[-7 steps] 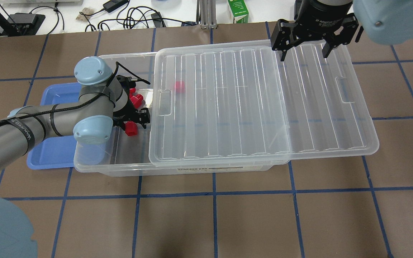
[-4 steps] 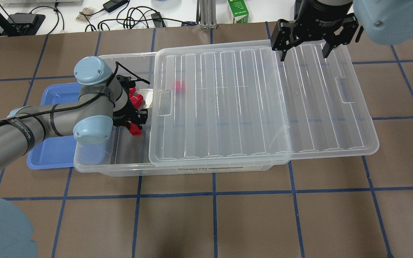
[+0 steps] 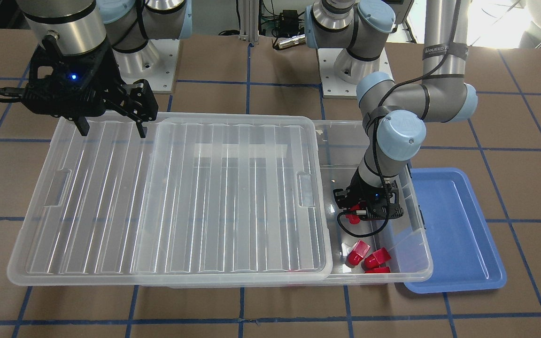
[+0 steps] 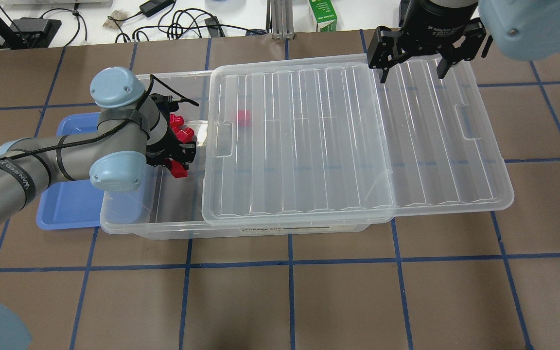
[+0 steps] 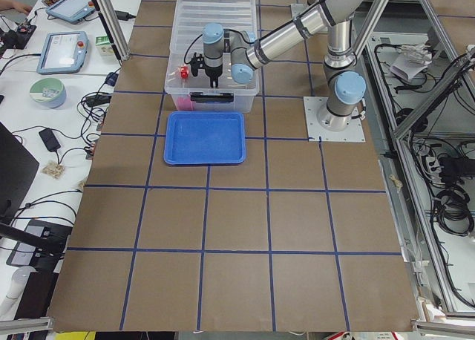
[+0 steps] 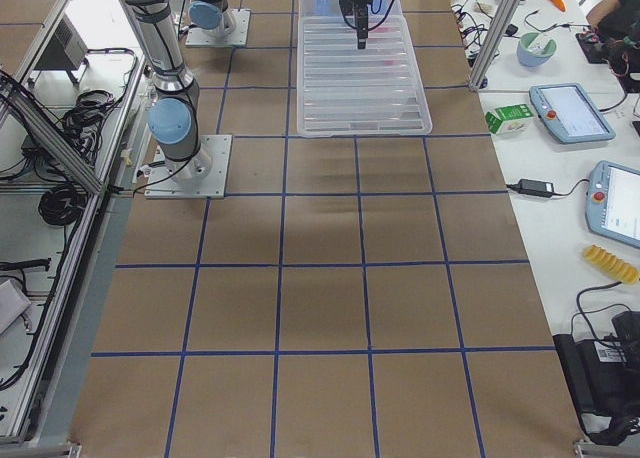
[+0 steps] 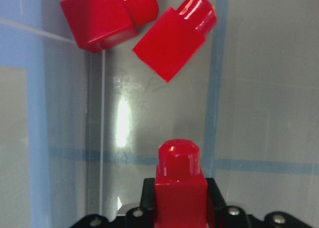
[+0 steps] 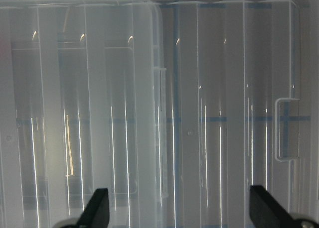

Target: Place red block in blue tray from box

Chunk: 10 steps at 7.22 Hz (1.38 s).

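My left gripper is inside the open end of the clear box and is shut on a red block. The left wrist view shows this red block upright between the jaws, a little above the box floor. The gripper and its block also show in the front-facing view. Three more red blocks lie on the floor just beyond. The blue tray sits against the box's left end, partly under my left arm. My right gripper is open and empty above the lid.
The ribbed lid is slid to the right, so it covers most of the box and overhangs its right end. Another red block shows through the lid. A green carton and cables lie beyond the table's far edge.
My left gripper has closed on the red block and moved a little toward the far left with it. The right arm has not moved.
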Motion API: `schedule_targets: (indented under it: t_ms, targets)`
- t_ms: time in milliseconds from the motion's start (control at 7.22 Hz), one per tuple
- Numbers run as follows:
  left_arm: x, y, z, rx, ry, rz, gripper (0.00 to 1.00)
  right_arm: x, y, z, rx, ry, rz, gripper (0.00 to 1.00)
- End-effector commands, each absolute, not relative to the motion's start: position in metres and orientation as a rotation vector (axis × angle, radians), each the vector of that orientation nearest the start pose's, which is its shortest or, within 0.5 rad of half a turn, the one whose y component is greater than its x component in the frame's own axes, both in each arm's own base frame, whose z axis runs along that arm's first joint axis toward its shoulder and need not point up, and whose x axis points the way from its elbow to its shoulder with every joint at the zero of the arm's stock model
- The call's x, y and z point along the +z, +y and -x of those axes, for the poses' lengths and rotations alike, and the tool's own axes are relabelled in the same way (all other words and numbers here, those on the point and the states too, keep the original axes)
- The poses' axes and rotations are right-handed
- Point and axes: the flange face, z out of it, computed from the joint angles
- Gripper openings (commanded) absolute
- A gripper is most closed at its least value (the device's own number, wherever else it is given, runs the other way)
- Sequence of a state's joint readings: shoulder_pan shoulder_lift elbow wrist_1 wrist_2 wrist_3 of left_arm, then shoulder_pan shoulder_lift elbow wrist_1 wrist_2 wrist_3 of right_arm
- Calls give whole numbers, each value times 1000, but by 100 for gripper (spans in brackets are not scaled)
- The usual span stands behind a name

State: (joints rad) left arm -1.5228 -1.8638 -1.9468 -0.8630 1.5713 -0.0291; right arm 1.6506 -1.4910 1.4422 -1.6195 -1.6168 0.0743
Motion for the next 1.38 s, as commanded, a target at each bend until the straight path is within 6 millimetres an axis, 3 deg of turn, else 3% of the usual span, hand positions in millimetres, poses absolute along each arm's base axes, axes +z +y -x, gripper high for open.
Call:
schedule_targets:
  t_ms: [0, 277, 415, 554, 831, 969, 1108, 1246]
  targets:
    - [297, -537, 107, -36, 3137, 125, 0, 515, -522, -171, -156, 3176, 4, 100]
    - [374, -547, 90, 26, 3138, 152, 0, 515, -522, -171, -156, 3176, 6, 100]
    - [401, -560, 48, 23, 3142, 193, 0, 515, -522, -171, -156, 3176, 6, 100]
    - [413, -567, -6, 6, 3147, 191, 0, 515, -522, -171, -157, 3178, 6, 100]
    - [382, -568, -91, 68, 3172, 123, 0, 515, -525, -164, -157, 3185, 1, 100]
    - [358, -574, -115, 103, 3186, 24, 0, 516, -528, -156, -166, 3187, -4, 100]
    - [326, -583, -136, 91, 3184, 42, 0, 517, -533, -134, -162, 3194, 46, 100]
    - [281, -587, -157, 46, 3172, 83, 0, 519, -537, -102, -151, 3199, 69, 100]
